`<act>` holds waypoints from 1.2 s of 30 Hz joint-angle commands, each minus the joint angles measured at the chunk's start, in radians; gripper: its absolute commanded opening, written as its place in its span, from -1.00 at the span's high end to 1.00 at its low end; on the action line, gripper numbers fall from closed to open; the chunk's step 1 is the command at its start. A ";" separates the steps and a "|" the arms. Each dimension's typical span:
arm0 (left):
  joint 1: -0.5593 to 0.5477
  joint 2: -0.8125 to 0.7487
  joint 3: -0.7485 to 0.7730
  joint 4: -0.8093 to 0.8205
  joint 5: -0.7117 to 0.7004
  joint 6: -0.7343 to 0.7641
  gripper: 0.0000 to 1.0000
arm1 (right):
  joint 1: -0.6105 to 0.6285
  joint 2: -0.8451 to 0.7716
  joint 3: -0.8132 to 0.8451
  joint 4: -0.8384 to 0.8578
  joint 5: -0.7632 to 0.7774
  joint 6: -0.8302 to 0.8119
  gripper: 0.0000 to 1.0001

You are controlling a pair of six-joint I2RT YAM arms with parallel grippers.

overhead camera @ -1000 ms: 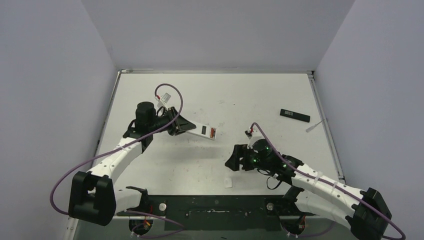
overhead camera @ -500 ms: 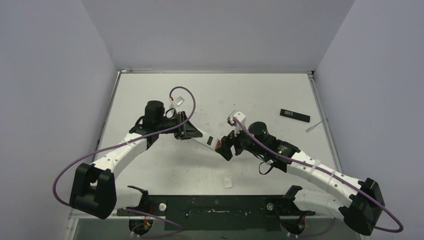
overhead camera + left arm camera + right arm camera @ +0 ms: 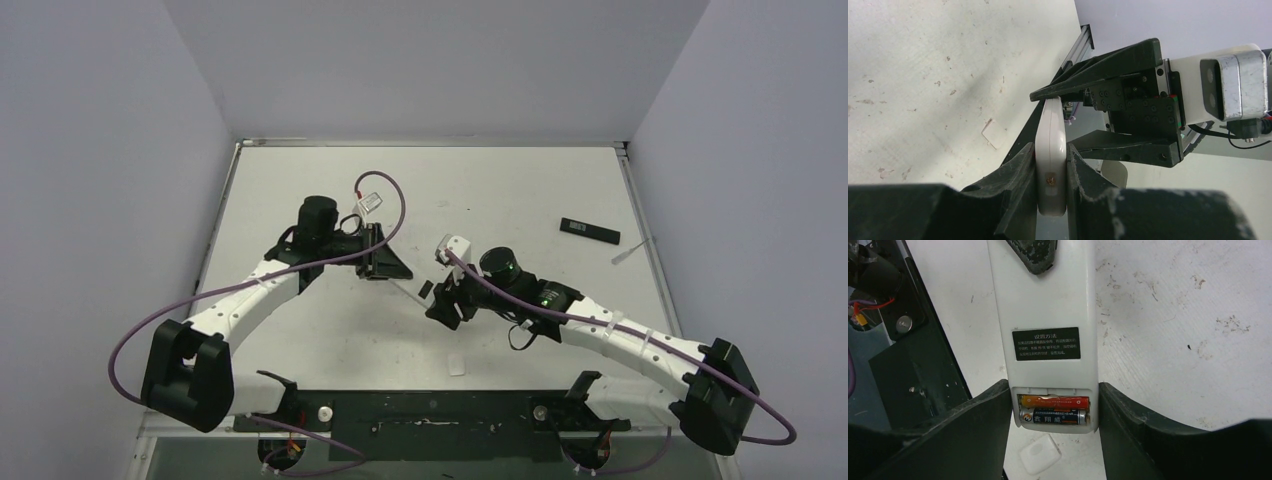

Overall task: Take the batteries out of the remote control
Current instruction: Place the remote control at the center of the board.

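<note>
My left gripper (image 3: 385,268) is shut on one end of the white remote control (image 3: 412,287), pinching its broad front and back faces and holding it above the table. The right gripper (image 3: 440,300) meets it from the other end. In the right wrist view the remote's back (image 3: 1048,305) faces the camera with its battery bay uncovered. Two batteries lie side by side in it, a reddish-orange one (image 3: 1054,401) and a dark one (image 3: 1054,416). The right gripper (image 3: 1054,387) has its fingers pressed against both long edges of that end.
A small white rounded plastic piece (image 3: 456,365) lies on the table near the front edge, under the remote (image 3: 1040,453). A black rectangular plate (image 3: 589,231) and a thin white stick (image 3: 628,253) lie at the right. The black base bar (image 3: 430,410) runs along the near edge.
The right arm swung up and left from the table to the remote's free end, and its jaws narrowed onto it. The left arm carried the remote a little to the right.
</note>
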 commanded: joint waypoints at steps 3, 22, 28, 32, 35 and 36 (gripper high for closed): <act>-0.004 0.001 0.065 -0.032 0.017 0.062 1.00 | 0.034 0.016 0.068 0.013 0.040 -0.035 0.16; 0.102 -0.175 0.018 -0.236 -0.561 0.021 -0.94 | 0.070 0.098 0.027 -0.012 0.253 0.242 0.73; 0.188 -0.334 -0.039 -0.318 -0.762 -0.016 -0.93 | 0.106 0.171 0.009 -0.094 0.432 0.585 0.77; 0.200 -0.393 -0.066 -0.340 -0.840 -0.044 -0.93 | 0.177 0.240 0.010 -0.140 0.484 0.763 0.80; 0.204 -0.416 -0.088 -0.318 -0.852 -0.075 -0.93 | 0.248 0.310 0.048 -0.172 0.552 0.831 0.80; 0.204 -0.421 -0.092 -0.308 -0.852 -0.085 -0.93 | 0.258 0.338 0.067 -0.181 0.567 0.846 0.80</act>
